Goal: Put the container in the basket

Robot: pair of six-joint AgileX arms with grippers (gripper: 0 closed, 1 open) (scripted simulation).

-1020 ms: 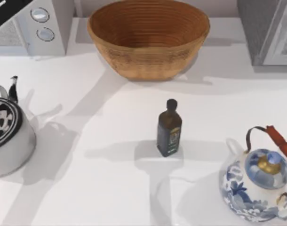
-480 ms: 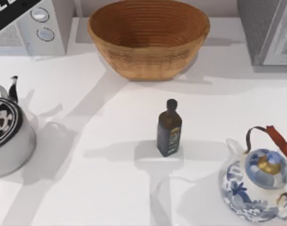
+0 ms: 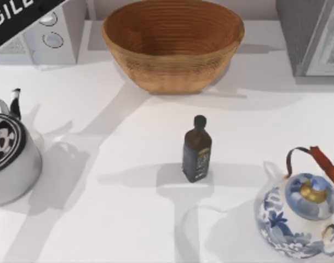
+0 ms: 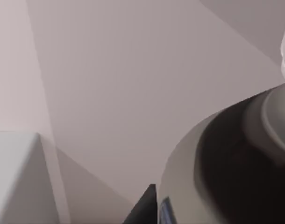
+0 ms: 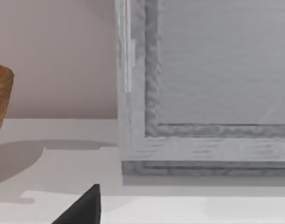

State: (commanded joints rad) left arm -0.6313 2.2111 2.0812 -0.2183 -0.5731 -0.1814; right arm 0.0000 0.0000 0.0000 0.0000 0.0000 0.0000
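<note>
The container is out of the top view. The basket (image 3: 172, 41), a wide tan wicker bowl, stands at the back middle of the table; its edge (image 5: 0, 98) also shows in the right wrist view. A black link of my left arm (image 3: 19, 13) crosses the top view's back left corner, over the microwave. A dark tip of my left gripper (image 4: 145, 207) appears in the left wrist view beside the container. A dark tip of my right gripper (image 5: 81, 207) shows low in the right wrist view, facing a grey appliance.
A slim dark bottle with a black cap (image 3: 197, 149) stands mid-table. A grey metal kettle (image 3: 8, 156) sits at the left, a blue-and-white teapot (image 3: 301, 216) at the front right. A microwave (image 3: 52, 35) is back left, a grey appliance (image 3: 312, 35) back right.
The black link of my left arm has slid farther into the back left corner, toward the right. The bottle, basket, kettle and teapot have not moved.
</note>
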